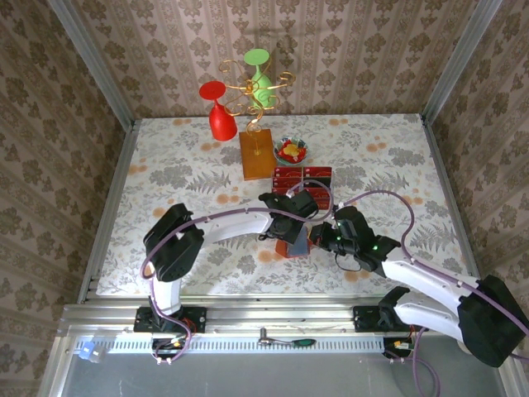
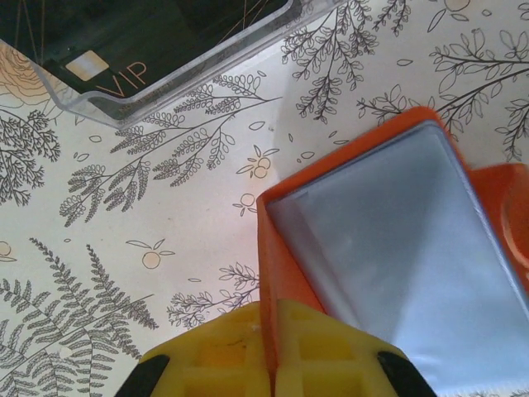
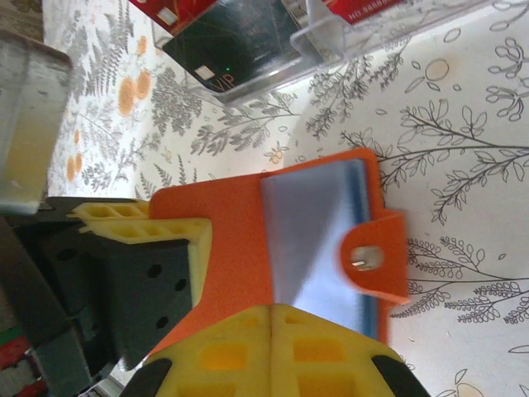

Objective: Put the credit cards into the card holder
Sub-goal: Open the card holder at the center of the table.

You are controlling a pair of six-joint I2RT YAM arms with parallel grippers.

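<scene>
Card holder (image 1: 291, 246) before credit cards (image 1: 302, 176)

Left arm (image 1: 235, 225) and right arm (image 1: 423, 278): white links, black joints, purple cables (image 1: 388, 194). Right gripper (image 3: 271, 318) is yellow, with square hollows.

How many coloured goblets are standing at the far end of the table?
2. The red goblet is behind and to the left of the wooden block. The green goblet is behind the block, to the right of the red one. None seems hidden.
</scene>
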